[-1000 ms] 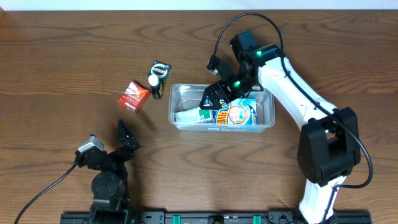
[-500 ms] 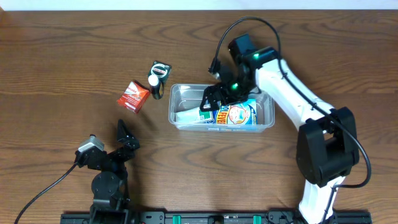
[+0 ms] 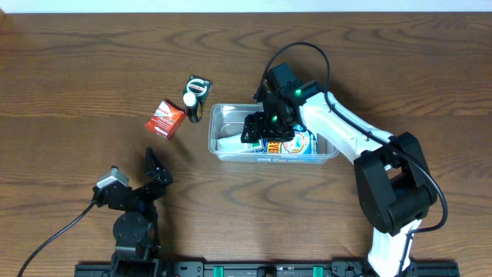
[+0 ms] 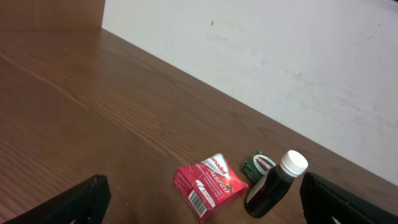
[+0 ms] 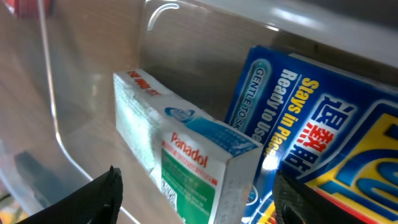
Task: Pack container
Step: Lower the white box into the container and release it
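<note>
The clear plastic container (image 3: 223,109) stands mid-table and holds a white-and-green Panadol box (image 3: 233,143) beside a large blue-and-yellow box (image 3: 298,143). My right gripper (image 3: 257,128) reaches down into the tub's left half. In the right wrist view its fingers straddle the Panadol box (image 5: 186,155), which leans on the blue box (image 5: 311,124) near the clear wall (image 5: 93,74). The right gripper (image 5: 199,199) is open, with a gap showing on each side of the box. My left gripper (image 3: 155,174) rests open at the lower left, nothing between its fingers (image 4: 87,198).
Left of the tub lie a red Panadol box (image 3: 164,118), a dark bottle with a white cap (image 3: 191,106) and a small green packet (image 3: 199,85). The left wrist view shows the same red box (image 4: 210,185), bottle (image 4: 273,183) and packet (image 4: 259,165), with a white wall behind.
My right gripper has moved left and lower inside the tub, and its jaws have narrowed around the Panadol box. The left arm has not moved.
</note>
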`<move>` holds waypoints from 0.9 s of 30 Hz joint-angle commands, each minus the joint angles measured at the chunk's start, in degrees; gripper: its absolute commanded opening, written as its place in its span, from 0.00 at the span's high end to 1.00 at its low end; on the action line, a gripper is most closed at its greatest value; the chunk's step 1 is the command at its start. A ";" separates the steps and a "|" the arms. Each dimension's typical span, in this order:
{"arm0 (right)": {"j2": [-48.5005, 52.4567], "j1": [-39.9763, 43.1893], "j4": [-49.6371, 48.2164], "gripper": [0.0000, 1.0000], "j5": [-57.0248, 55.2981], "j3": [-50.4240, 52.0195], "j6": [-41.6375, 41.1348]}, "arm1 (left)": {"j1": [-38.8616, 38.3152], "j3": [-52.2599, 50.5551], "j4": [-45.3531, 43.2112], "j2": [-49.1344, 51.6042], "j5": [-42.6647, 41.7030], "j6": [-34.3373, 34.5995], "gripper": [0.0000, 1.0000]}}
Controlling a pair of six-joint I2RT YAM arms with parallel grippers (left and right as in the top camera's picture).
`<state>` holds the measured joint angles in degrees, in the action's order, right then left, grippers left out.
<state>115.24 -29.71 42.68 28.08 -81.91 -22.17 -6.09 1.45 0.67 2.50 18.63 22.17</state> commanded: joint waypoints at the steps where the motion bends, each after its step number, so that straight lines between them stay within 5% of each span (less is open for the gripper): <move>1: 0.17 -0.04 -0.98 0.27 -0.94 1.29 -3.52 | 0.28 -1.22 1.88 -0.42 1.16 -0.94 0.02; 17: 0.17 -0.04 -2.38 0.74 -0.85 1.77 -3.98 | 0.28 -1.22 1.88 -0.39 1.16 -0.94 0.02; 27: 0.15 0.13 -2.01 0.86 -0.42 1.77 -3.93 | 0.28 -1.22 1.88 -0.39 1.16 -0.94 0.02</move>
<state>115.24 -29.71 40.23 27.55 -81.01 -25.67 -6.09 1.45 0.67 2.50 18.63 22.17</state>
